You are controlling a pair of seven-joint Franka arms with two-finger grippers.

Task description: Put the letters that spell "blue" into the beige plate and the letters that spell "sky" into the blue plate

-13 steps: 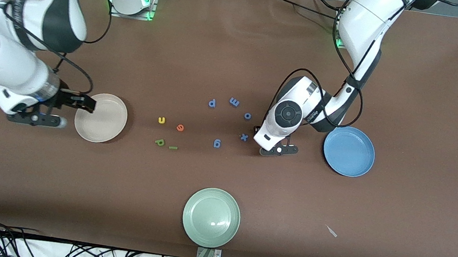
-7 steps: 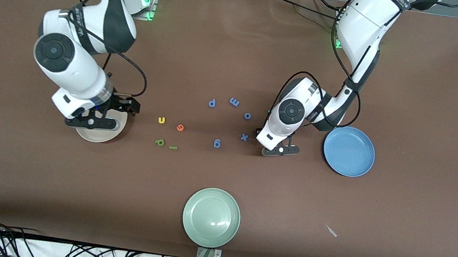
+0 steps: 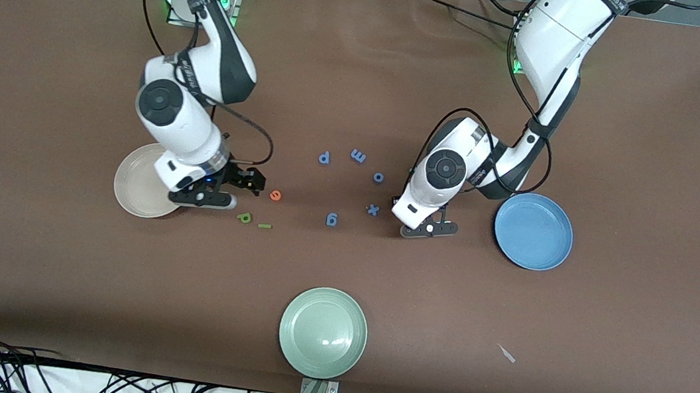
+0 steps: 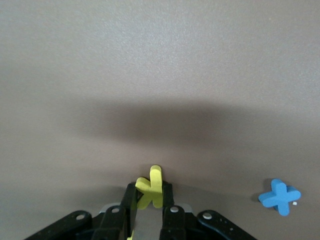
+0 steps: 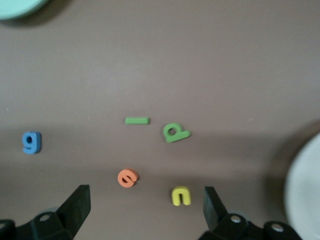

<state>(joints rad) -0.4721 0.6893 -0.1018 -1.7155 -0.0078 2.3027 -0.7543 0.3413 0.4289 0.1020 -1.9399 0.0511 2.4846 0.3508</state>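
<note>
My left gripper (image 4: 151, 188) is low at the table beside the blue x (image 4: 280, 196) and is shut on the yellow k (image 4: 152, 186), which stands upright between its fingers. The blue plate (image 3: 533, 231) lies close by, toward the left arm's end. My right gripper (image 5: 147, 207) hangs open over the yellow u (image 5: 181, 195) and the orange e (image 5: 127, 177), both between its spread fingers. The green b (image 5: 175, 132) and the thin green l (image 5: 137, 120) lie just nearer the front camera. The beige plate (image 3: 136, 187) sits beside the right gripper (image 3: 253, 183).
Blue letters lie mid-table: p (image 3: 324, 157), m (image 3: 358, 155), o (image 3: 378, 176), x (image 3: 373, 210) and g (image 3: 332, 220). A pale green plate (image 3: 322, 333) rests near the front edge. A small scrap (image 3: 507, 354) lies on the brown mat.
The right arm has swung from beside the beige plate, across it, to over the u and e. The left gripper has shut on the yellow k.
</note>
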